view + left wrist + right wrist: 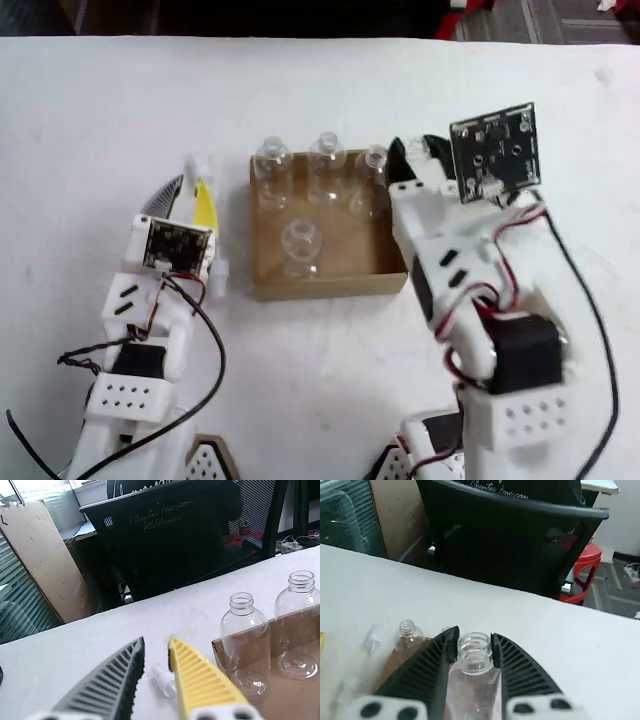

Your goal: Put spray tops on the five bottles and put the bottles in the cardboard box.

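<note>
The cardboard box sits mid-table between the arms. Clear bottles with bare necks stand along its far side, and another is inside. My right gripper is at the box's far right corner, shut on the neck of a clear bottle. My left gripper rests on the table left of the box. It stands open, grey and yellow fingers slightly apart, with a white spray top lying on the table just beyond their tips.
Another white spray top lies by the left arm near the box's left wall. A black office chair stands beyond the table's far edge. The white table stretches bare behind the box.
</note>
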Tool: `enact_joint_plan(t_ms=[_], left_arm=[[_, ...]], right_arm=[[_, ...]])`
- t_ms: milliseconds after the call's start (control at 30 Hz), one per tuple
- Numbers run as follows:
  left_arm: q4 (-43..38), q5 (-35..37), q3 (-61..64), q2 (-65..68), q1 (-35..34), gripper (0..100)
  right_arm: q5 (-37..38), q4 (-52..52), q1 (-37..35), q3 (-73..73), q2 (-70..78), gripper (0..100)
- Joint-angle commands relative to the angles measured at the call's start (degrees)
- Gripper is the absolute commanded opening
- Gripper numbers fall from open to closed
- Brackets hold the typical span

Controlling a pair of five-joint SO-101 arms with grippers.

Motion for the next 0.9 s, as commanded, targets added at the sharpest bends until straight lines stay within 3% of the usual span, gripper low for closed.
enact_joint_plan(t_ms=[0, 333, 867], left_arm=[[-1.2, -0.7, -0.8, -0.2, 0.3, 8], [-1.6, -0.7, -0.4, -0.2, 0.7, 8], [-1.6, -0.7, -0.6, -0.2, 0.7, 8]], right_arm=[[-7.1, -12.3, -0.5, 12.9, -1.7, 1.7], [-6.7, -45.6, -8.9, 45.0, -13.0, 1.7], [-4.6, -67.6, -5.2, 66.1, -10.3, 1.7]])
